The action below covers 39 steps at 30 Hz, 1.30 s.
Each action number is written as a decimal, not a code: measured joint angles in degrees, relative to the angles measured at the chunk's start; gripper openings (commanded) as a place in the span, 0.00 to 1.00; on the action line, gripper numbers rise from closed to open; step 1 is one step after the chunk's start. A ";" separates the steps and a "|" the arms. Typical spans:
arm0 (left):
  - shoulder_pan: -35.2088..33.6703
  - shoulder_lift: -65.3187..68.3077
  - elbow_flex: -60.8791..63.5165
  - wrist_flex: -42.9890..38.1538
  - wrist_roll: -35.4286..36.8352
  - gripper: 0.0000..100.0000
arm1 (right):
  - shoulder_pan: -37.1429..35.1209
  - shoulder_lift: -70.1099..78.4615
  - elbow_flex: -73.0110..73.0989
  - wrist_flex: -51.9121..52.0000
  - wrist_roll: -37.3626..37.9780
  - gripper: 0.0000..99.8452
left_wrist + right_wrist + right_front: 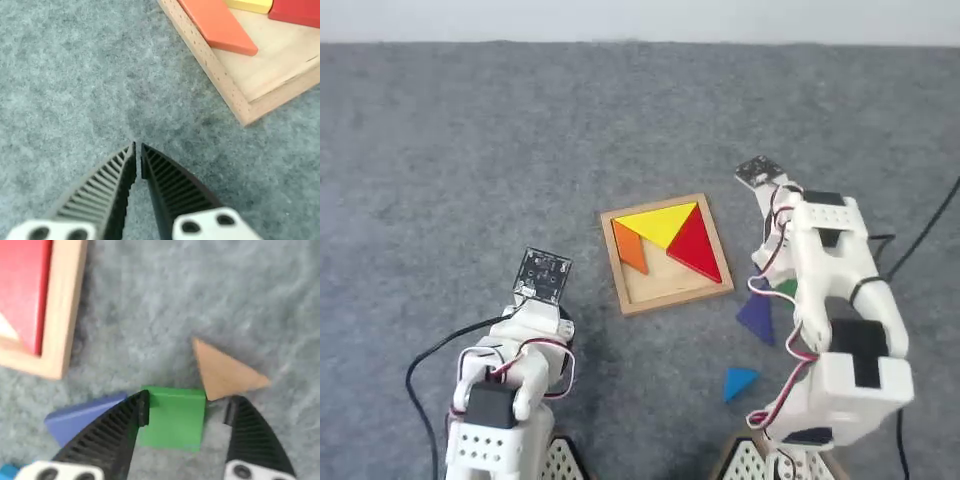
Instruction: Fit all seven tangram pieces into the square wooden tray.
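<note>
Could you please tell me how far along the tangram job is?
Done: yellow piece, orange piece and red piece lie in the tray. In hand: the right claw stands open astride the green square, not yet gripping. To go: that square, the tan triangle, dark blue triangle and light blue triangle on the carpet. The left claw is shut near the tray.

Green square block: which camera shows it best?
The right wrist view: the green square wooden block lies in full sight between the right end effector's open fingers. In the high view the arm hides all but a green sliver.
</note>
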 measured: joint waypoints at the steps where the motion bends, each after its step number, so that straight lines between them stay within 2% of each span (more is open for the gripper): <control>1: 0.00 0.00 0.00 0.00 0.00 0.02 | -0.26 0.79 -0.88 0.09 -0.35 0.22; 11: 0.09 0.00 0.00 0.00 0.00 0.02 | -2.46 8.09 -9.85 3.43 -6.77 0.22; 18: 0.00 0.00 0.00 0.00 0.00 0.02 | -2.64 8.26 -12.40 5.36 -18.64 0.22; 33: 0.00 0.00 0.00 0.00 0.00 0.02 | -5.63 8.26 -13.63 5.36 -56.35 0.22; 39: 0.18 0.00 0.00 0.00 0.00 0.02 | -5.27 8.26 -13.63 5.36 -78.68 0.22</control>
